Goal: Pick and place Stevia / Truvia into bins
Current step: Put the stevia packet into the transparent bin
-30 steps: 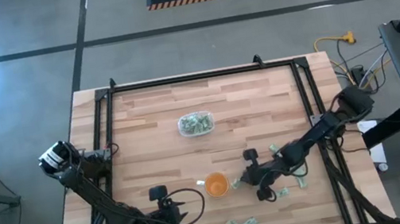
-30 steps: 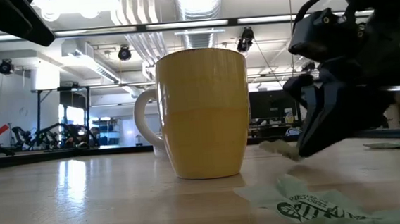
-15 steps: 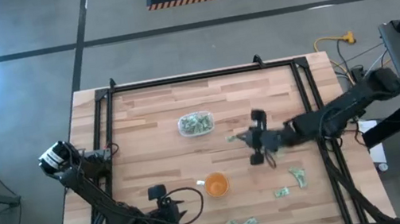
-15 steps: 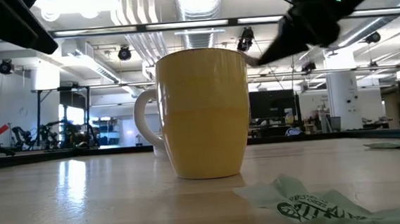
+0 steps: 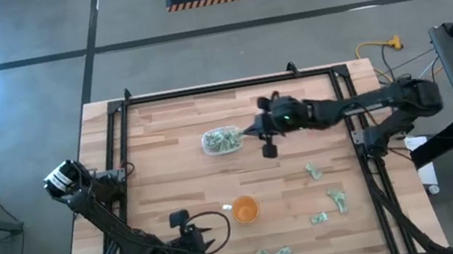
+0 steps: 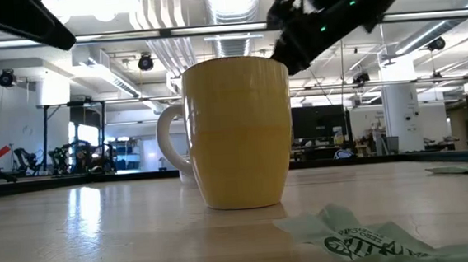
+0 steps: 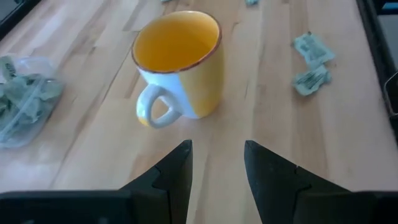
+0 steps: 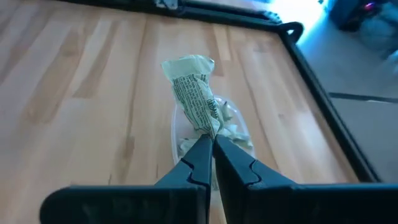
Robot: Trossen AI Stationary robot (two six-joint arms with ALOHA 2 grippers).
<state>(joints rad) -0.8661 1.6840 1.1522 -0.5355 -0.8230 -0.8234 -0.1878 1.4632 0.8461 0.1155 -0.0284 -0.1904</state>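
Sachet (image 8: 194,93) hangs pinched in the right claw (image 8: 210,144) above the clear tub (image 8: 239,134).

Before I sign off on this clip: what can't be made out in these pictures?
- Low view: the clear tub is hidden behind the mug.
- Low view: the right tool is cut off by the top edge; its held sachet is out of view.
- Right wrist view: the sachet and fingers cover much of the tub.
- High view: print on the loose sachets is too small.
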